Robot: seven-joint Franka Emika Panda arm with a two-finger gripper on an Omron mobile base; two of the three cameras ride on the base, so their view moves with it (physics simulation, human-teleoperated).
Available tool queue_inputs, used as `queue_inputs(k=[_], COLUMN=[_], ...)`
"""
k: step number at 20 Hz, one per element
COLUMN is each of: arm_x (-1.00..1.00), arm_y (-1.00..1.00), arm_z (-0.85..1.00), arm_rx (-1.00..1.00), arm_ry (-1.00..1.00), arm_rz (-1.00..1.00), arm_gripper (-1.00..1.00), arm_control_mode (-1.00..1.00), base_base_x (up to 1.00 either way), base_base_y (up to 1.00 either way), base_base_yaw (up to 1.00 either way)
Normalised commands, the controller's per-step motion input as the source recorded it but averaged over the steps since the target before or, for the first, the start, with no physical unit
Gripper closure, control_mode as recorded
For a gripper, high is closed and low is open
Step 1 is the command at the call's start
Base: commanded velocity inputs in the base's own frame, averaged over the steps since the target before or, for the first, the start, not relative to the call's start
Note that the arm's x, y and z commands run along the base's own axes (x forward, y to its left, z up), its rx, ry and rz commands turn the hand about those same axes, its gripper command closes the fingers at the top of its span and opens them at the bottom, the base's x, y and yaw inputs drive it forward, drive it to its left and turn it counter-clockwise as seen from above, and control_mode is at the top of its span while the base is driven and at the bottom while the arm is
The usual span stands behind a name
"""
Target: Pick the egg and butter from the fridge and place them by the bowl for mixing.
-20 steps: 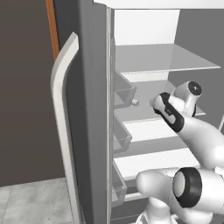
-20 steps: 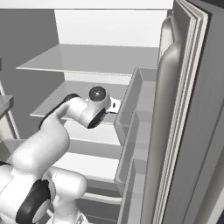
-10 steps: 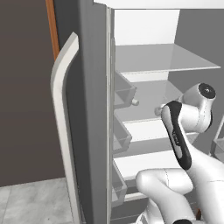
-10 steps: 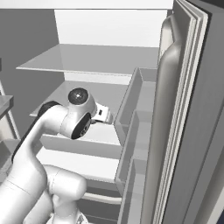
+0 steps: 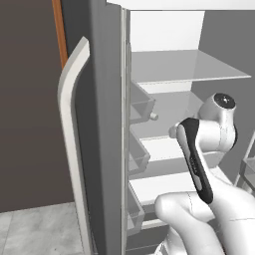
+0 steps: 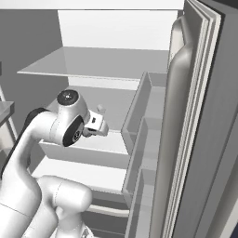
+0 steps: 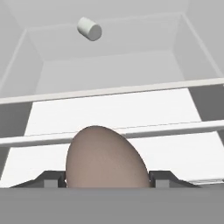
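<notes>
Flat, even light with no single source fills all three rendered views, and nothing glares. The fridge interior reads bright white, its shelves casting only soft grey shading beneath them, while the room wall to the side sits dim and brown-grey. The arm's white shell carries gentle gradients and a faint sheen. In the hand view the egg, pressed close between the tips of the gripper, looks soft-edged and slightly blurred; the shelf lines beyond it stay straight, without bending at the edges.
</notes>
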Motion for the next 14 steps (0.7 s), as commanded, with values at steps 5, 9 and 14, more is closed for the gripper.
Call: queue_inputs(k=[5, 9, 14], arm_x=[-0.52, -0.79, -0.93], arm_y=[0.05, 0.07, 0.00], arm_z=[0.51, 0.44, 0.30], arm_rx=[0.00, -0.01, 0.00], arm_ry=[0.16, 0.21, 0.08], arm_rz=[0.00, 0.00, 0.00], arm_gripper=[1.00, 1.00, 1.00], arm_control_mode=[-1.00, -1.00, -1.00], base_base_x=[0.00, 0.00, 0.00], base_base_y=[0.00, 0.00, 0.00], base_base_yaw=[0.00, 0.00, 0.00])
